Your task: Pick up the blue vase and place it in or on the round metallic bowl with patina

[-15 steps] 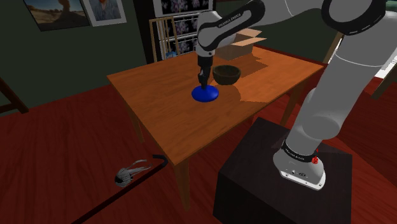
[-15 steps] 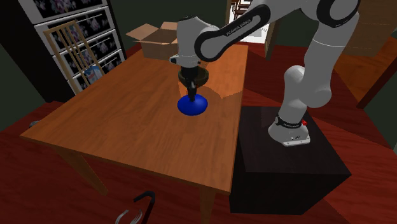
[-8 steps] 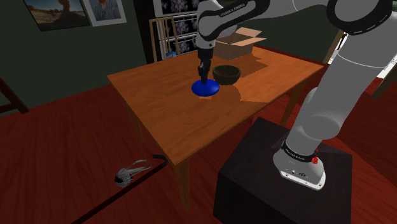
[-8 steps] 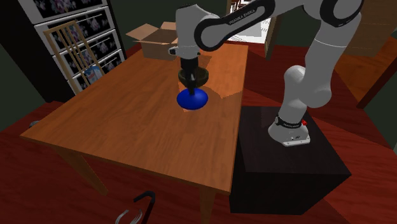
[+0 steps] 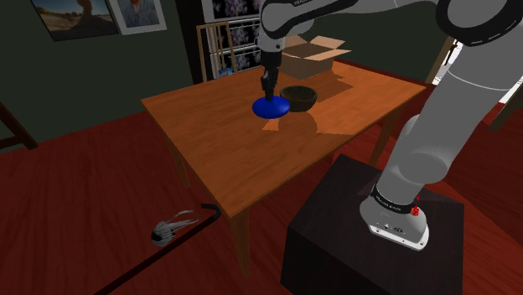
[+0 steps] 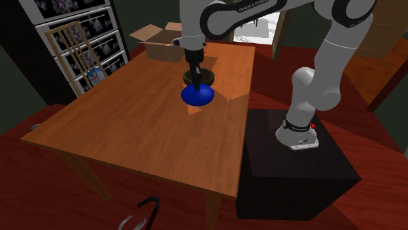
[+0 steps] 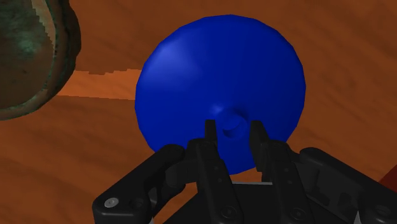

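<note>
Our arm (image 5: 436, 109): one, white links, dark joints; rises upright, bends over high, reaches toward shoulder view's upper left. Wrist: points straight down. Our gripper (image 7: 232, 127): all black, vertical. Fingers (image 7: 210, 153): two, drawn close together — we log them clasping narrow neck of blue vase (image 7: 219, 76), one each side. In second exterior view, gripper hangs plumb below forearm — tips at vase's top.

Both exterior views look down from some distance on the same table (image 5: 226, 155), with the stand (image 5: 352, 243) at lower right of the frame, while the wrist view looks closely down on its top.
</note>
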Robot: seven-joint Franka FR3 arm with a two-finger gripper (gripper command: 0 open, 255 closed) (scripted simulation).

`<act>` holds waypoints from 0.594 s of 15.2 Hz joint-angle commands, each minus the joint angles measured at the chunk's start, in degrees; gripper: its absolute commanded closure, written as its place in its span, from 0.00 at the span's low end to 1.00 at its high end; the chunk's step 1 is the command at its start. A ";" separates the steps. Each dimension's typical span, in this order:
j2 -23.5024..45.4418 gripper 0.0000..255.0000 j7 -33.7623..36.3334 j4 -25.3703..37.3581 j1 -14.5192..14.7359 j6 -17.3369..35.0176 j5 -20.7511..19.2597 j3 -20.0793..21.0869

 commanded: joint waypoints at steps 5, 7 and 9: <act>-0.49 1.00 0.29 4.25 -0.01 -4.73 -0.14 0.01; -0.56 1.00 0.38 5.71 -0.01 -6.26 -0.16 0.01; -0.59 1.00 0.47 7.22 0.00 -7.80 -0.18 0.01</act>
